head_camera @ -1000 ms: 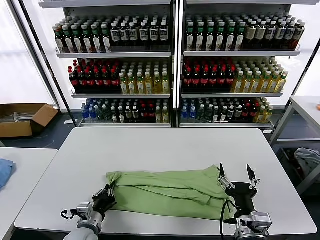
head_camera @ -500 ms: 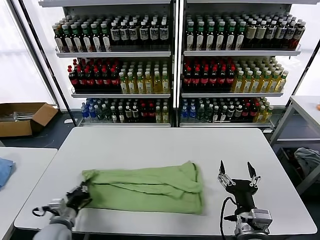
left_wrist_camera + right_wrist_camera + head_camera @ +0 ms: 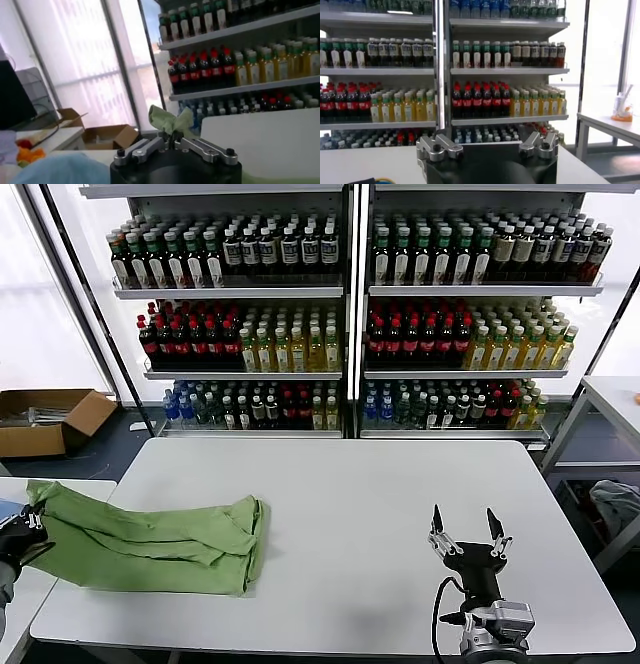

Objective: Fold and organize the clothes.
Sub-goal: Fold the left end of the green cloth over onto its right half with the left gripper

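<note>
Spanning the lower half of the frame, the white surface (image 3: 340, 514) carries the folded green polo shirt (image 3: 150, 542) at its lower-left edge, one end overhanging. The left pincer (image 3: 18, 536), at the far left edge, is clamped on that end. The right pincer (image 3: 470, 536), lower right, stands spread wide, holding nothing.

One green shirt (image 3: 150, 536) lies on the main white counter (image 3: 380, 524), its left end held up over a second counter (image 3: 50, 494) at the left. Two tools show: the left tool (image 3: 18, 536) and the right tool (image 3: 467, 529). Two shelving units (image 3: 345, 314) of bottles stand behind, each with three stocked shelves visible. One cardboard box (image 3: 45, 422) sits on the floor.
</note>
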